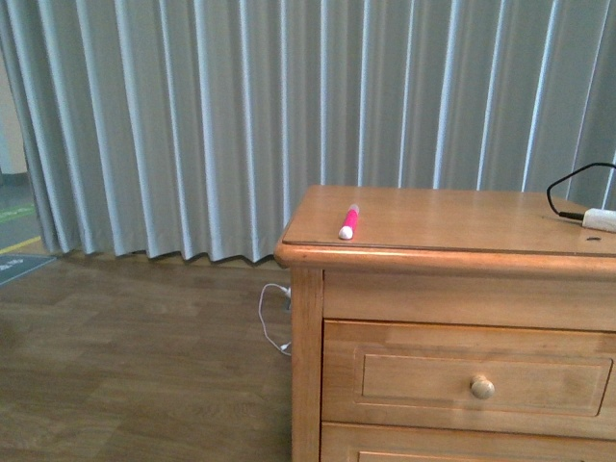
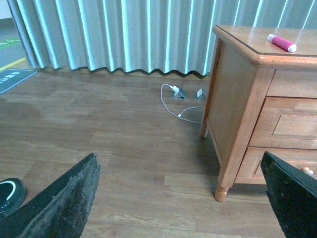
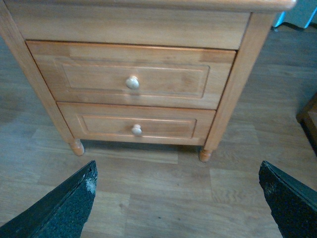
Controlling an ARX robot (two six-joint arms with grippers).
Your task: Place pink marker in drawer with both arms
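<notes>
Left gripper [image 2: 178, 163] and right gripper [image 3: 177, 168] gape empty; the pink marker [image 1: 348, 222], by the cabinet top [image 1: 452, 217]'s front-left corner, looks light and slick, so pinch mid-barrel.

Soft, even light is seen in all 3 views; no hard shadows. The curtain [image 1: 192, 125] is given a bluish cast, stronger in left wrist view. A mild sheen is caught on the cabinet top [image 1: 452, 217]. A faint shadow is cast on the floor [image 3: 148, 198] under the cabinet. The drawer [image 3: 131, 82] is rendered slightly soft in right wrist view.
</notes>
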